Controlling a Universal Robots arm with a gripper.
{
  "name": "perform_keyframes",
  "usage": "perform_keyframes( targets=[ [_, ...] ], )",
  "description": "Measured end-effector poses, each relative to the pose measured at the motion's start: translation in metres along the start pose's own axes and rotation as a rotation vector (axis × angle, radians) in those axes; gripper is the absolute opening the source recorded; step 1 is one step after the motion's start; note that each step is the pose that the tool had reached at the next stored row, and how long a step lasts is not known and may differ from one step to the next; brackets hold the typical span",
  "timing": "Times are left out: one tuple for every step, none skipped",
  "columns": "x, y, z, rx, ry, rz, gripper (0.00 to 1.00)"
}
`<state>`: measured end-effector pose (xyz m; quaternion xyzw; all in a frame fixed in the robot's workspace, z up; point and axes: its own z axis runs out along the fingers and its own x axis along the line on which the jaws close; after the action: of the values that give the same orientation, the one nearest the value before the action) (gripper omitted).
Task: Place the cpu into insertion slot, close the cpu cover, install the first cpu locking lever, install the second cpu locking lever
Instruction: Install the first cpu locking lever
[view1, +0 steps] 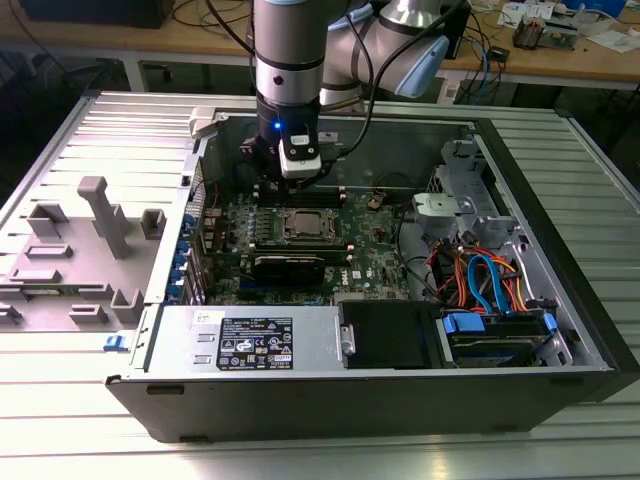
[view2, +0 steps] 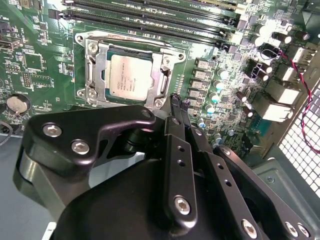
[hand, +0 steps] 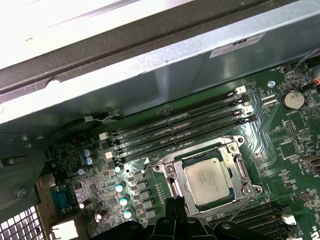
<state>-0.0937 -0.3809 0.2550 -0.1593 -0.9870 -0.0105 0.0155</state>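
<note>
Silver-grey metal marks the chip (view2: 131, 75), which sits flat inside the socket (view2: 169, 52) on the green board (view2: 35, 45). We see the cover (view2: 98, 72) lying down over the chip's edges, its window leaving the chip's top exposed. In the first wrist view, 1 thin wire lever (hand: 239, 207) slants away from a corner of the socket; we cannot tell whether it is latched. 4 long black memory slots (hand: 180, 131) run alongside the socket, between it and the case wall (hand: 150, 75).

The jaws are clenched, with the 2 fingertips (view2: 176, 100) close together and nothing between them. In the second wrist view the fingertips stand just beside 1 corner of the socket, clear of the chip. We cannot tell whether they touch the board.

In the exterior view the arm (view1: 290, 60) reaches down into the open computer case (view1: 300, 405), with its wrist above the board near the socket. The case lies on a ribbed metal worktop (view1: 590, 160). Grey plastic fixtures (view1: 100, 215) stand on the worktop toward the exterior view's left, outside the case.
</note>
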Motion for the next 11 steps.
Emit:
perform_keyframes(
  targets=[
    [0.0,0.0,0.0,0.0,0.0,0.0,0.11],
    [0.0,0.0,0.0,0.0,0.0,0.0,0.11],
    [0.0,0.0,0.0,0.0001,0.0,0.0,0.11],
    [0.0,0.0,0.0,0.0001,0.0,0.0,0.11],
    [0.0,0.0,0.0,0.0,0.0,0.0,0.11],
    [0.0,0.0,0.0,0.0,0.0,-0.001,0.11],
    [0.0,0.0,0.0,0.0,0.0,-0.001,0.11],
    [0.0,0.0,0.0,0.0001,0.0,-0.001,0.11],
    [0.0009,-0.0003,0.0001,-0.0002,0.0,-0.001,0.11],
    [0.0021,-0.0007,0.0001,-0.0001,0.0,-0.003,0.11],
    [0.0031,-0.001,0.0001,0.0001,0.0,-0.006,0.11]
  ],
)
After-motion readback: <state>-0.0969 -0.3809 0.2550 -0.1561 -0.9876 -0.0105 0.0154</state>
